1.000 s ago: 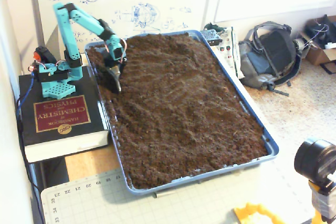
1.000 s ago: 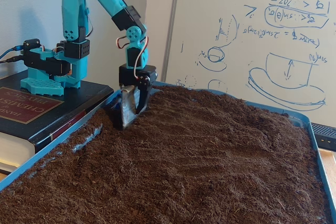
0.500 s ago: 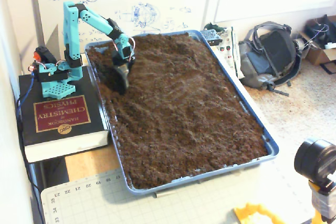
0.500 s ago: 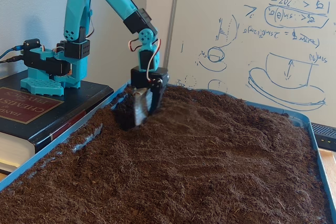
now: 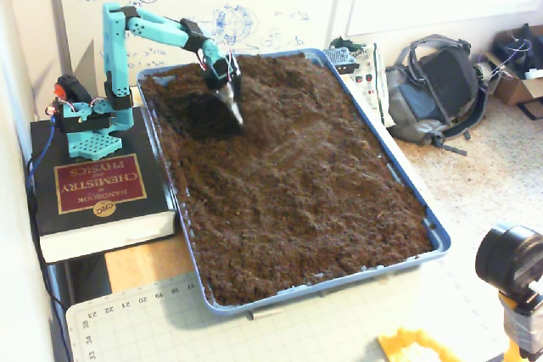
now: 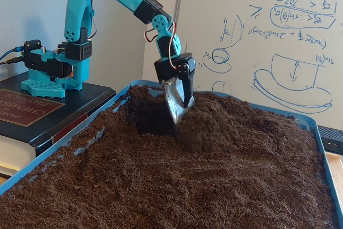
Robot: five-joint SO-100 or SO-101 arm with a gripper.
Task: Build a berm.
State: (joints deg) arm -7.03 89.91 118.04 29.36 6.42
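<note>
a: gripper [image 6: 179,112], item one: teal arm's black end piece carrying a shiny metal scoop-like blade, tip down in the soil. whether the fingers are apart or together, i cannot tell; the blade and the dirt hide that in both fixed views.

b: same gripper from the higher fixed view [image 5: 231,106], near the far left part of the tray. nearest things next?

a: nearest in that view: a cutting mat [image 5: 254,332] with ruler marks at the bottom edge, a black camera lens [image 5: 509,260] at lower right, and something yellow [image 5: 416,347] beside it.

b: then the blue tray [image 5: 437,239], filled edge to edge with dark brown soil [image 5: 305,201], mostly level and crumbly.

a: left of the tray, a thick black book [image 5: 93,188] with a maroon label reading handbook of chemistry and physics. the teal arm base [image 5: 85,120] stands on it.

b: item, the berm [image 6: 214,127]: a raised mound of loose soil just right of the blade in the low fixed view, touching it. a dark hollow [image 6: 147,119] lies on the blade's other side.

a: in the higher view the berm [image 5: 254,99] reads only as a slight rise beside the blade, with the hollow [image 5: 204,116] as a darker patch to its left.

b: farther back: a grey backpack [image 5: 437,82] on the floor right of the tray, and a whiteboard [image 6: 268,41] with blue sketches behind everything.
</note>
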